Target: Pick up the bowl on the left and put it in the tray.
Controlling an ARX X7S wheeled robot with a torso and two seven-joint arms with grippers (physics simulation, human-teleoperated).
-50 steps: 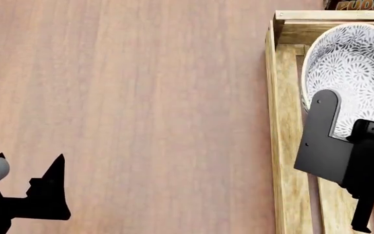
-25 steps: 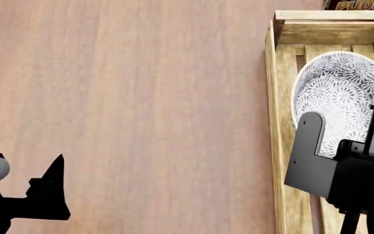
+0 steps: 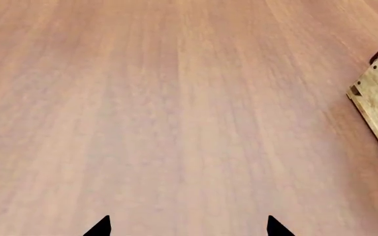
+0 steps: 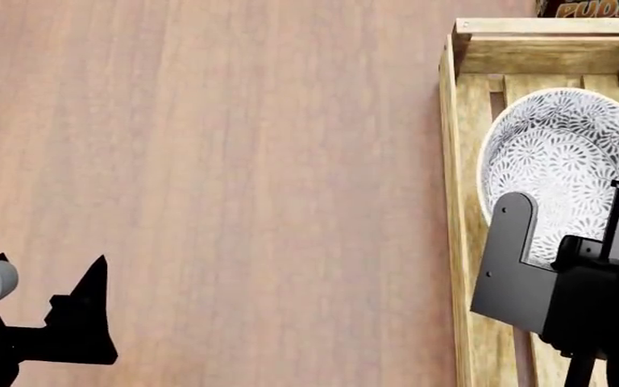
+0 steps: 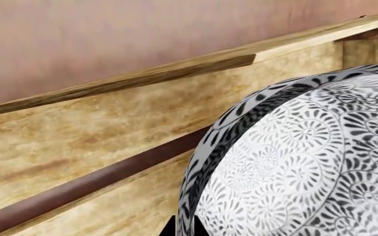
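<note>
The bowl [image 4: 567, 161], white with a dense grey-black floral pattern, sits inside the far end of the tray [image 4: 450, 201], a long light-wood crate at the right. My right gripper [image 5: 182, 228] is shut on the bowl's [image 5: 294, 162] near rim, one black tip on each side of it. In the head view the arm's dark wrist block [image 4: 551, 294] hides those tips. Whether the bowl rests on the tray's slats [image 5: 77, 142] I cannot tell. My left gripper [image 3: 187, 230] is open over bare table at the lower left [image 4: 46, 274], holding nothing.
A chocolate pudding box [image 4: 595, 7] stands just beyond the tray's far end. The tray's corner [image 3: 376, 96] shows at the edge of the left wrist view. The wooden tabletop [image 4: 234, 177] stretches left of the tray.
The right gripper has carried the bowl nearer along the tray and lower between its walls, and it has almost stopped over the last half second. The left arm has not moved.
</note>
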